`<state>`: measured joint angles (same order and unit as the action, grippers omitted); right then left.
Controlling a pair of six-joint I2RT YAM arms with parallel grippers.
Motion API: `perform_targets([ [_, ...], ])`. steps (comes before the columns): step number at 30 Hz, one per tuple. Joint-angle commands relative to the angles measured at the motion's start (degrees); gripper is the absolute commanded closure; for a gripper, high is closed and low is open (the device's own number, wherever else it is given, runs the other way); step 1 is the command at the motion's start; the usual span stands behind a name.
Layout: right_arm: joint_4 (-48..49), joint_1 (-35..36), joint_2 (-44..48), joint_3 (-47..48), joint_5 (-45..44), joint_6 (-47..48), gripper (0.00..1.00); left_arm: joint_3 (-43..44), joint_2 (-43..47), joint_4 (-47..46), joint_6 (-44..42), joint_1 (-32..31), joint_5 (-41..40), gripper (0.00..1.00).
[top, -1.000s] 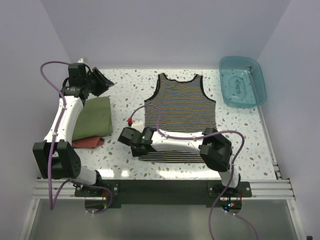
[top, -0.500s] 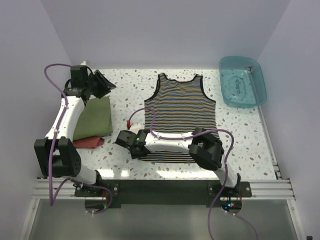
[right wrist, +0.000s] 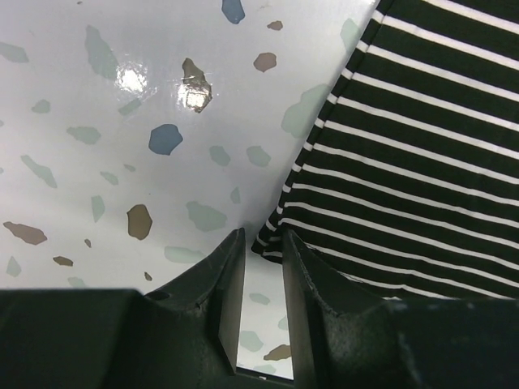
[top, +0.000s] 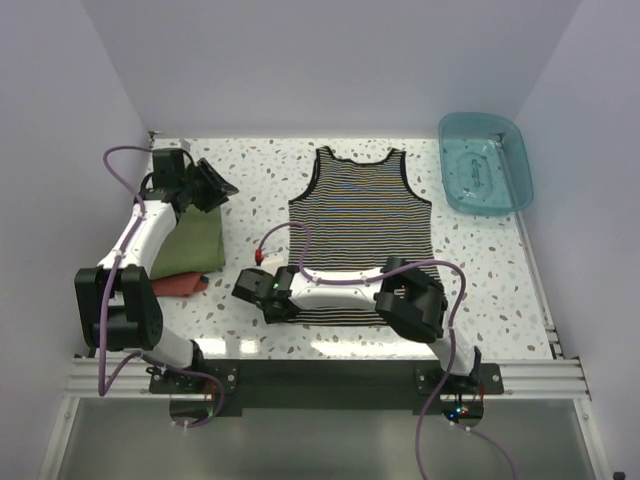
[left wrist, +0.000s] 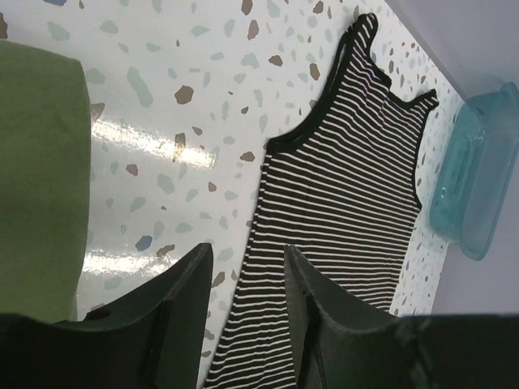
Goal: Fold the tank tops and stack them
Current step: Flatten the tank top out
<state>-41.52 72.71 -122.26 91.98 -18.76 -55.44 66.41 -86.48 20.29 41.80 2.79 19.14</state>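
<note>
The striped tank top [top: 360, 210] lies flat and unfolded in the middle of the table, neck toward the back. The olive-green tank top [top: 190, 240] lies folded at the left. My right gripper [top: 262, 298] is low over the striped top's near-left hem corner [right wrist: 280, 243]. Its jaws are a narrow gap apart [right wrist: 262, 259], with the corner at the fingertips and table showing between them. My left gripper [top: 215, 186] is open and empty [left wrist: 247, 279], held above the table between the green top [left wrist: 40, 178] and the striped top [left wrist: 349, 186].
A teal plastic bin [top: 485, 162] stands at the back right corner and shows in the left wrist view [left wrist: 478, 178]. A reddish cloth [top: 178, 285] lies under the near edge of the green top. White walls close in the left, back and right.
My left gripper has moved right and nearer, off the back-left corner. My right gripper has moved slightly down, to the striped top's hem corner.
</note>
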Motion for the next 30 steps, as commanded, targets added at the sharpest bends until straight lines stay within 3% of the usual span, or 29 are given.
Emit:
perform_targets([
  [1, 0.4, 0.2, 0.5, -3.4, -1.0, -1.2, 0.74, -1.2, -1.1, -4.2, 0.7, -1.5, 0.8, 0.55],
  [5, 3.8, 0.2, 4.2, -8.1, -0.2, 0.1, 0.99, -2.3, -2.2, -5.6, 0.1, -4.8, -0.9, 0.54],
  [6, 4.5, 0.2, 7.4, -9.4, 0.2, 0.5, 1.00, -2.4, -2.4, -5.6, -0.1, -6.7, -1.5, 0.54],
  [16, 12.4, 0.2, 28.3, -28.4, 5.9, 3.0, 1.00, -8.0, -7.3, -12.3, -0.1, -16.5, -5.9, 0.45],
  [24, 11.9, 0.2, 33.7, -31.5, 6.8, 1.9, 1.00, -8.4, -15.6, -21.7, 1.3, -19.2, -4.4, 0.44],
  [30, 11.2, 0.2, 35.0, -31.7, 6.8, 1.0, 1.00, -4.7, -22.8, -21.5, 1.7, -19.6, -5.5, 0.48],
])
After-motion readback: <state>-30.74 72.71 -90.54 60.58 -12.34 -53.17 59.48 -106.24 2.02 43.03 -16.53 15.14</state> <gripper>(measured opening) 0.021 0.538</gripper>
